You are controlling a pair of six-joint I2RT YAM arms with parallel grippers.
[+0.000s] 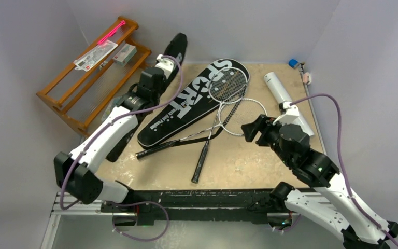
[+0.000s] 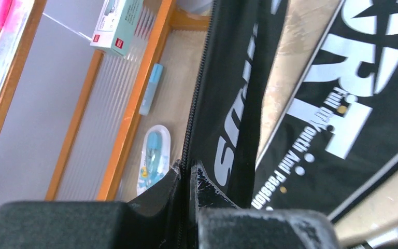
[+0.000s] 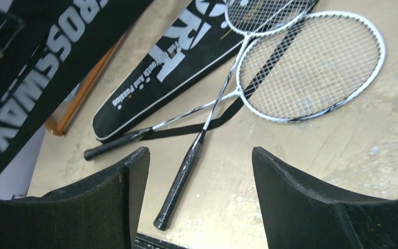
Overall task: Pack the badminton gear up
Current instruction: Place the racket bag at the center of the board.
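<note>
My left gripper (image 1: 161, 66) (image 2: 189, 174) is shut on the zipper edge of the black "CROSSWAY" cover (image 1: 176, 46) (image 2: 238, 104) and holds it raised beside the wooden rack. The black "SPORT" cover (image 1: 197, 104) (image 2: 352, 104) (image 3: 176, 57) lies flat mid-table. Two white-framed rackets (image 1: 228, 85) (image 3: 311, 67) lie crossed over its right edge, with their black handles (image 1: 199, 165) (image 3: 179, 187) pointing toward me. My right gripper (image 1: 251, 129) (image 3: 199, 155) is open and empty above the right-hand racket head. A long white tube (image 1: 282, 93) lies at the back right. No shuttlecocks show.
The orange-brown rack (image 1: 90, 78) stands at the left with packets (image 1: 96, 54), a pink stick (image 1: 110, 33) and a small box (image 1: 124, 53) on top. Small blue items (image 2: 153, 155) lie on the table beside it. A small blue thing (image 1: 294, 63) sits in the back right corner.
</note>
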